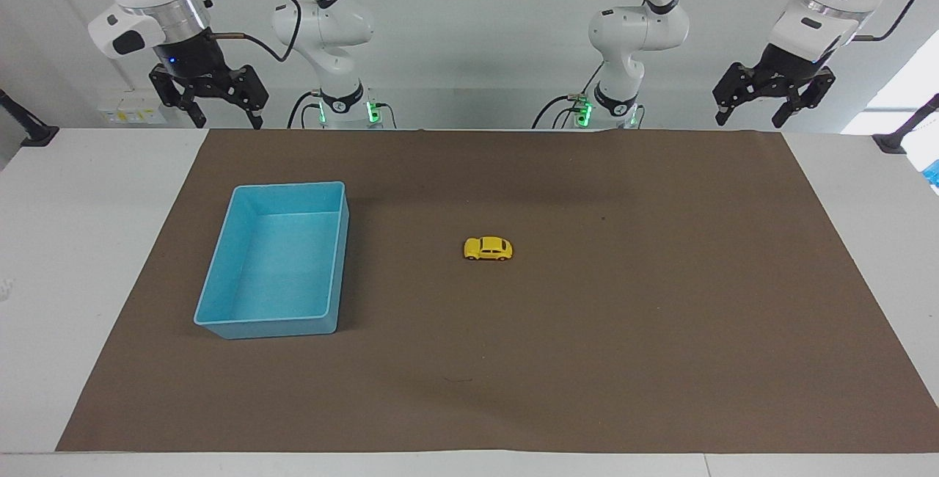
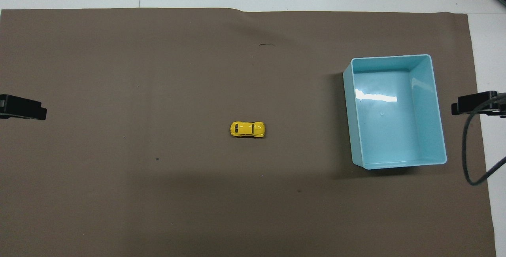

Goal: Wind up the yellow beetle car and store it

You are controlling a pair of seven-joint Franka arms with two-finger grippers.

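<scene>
No step is begun: the yellow beetle car point(image 1: 488, 249) sits mid-table, untouched, beside the empty light blue bin point(image 1: 220, 271). The left tool point(image 1: 774, 99) and right tool point(image 1: 207, 99) are held wide, empty, over the table's left and right ends. Next, the car must be gripped.

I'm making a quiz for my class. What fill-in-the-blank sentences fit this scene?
1. The toy car on the brown mat is ____ in colour.
2. The light blue bin holds ____.
3. The bin lies toward the ____ arm's end of the table.
4. The left gripper and right gripper both hang with fingers ____.

Missing words: yellow; nothing; right; open
</scene>
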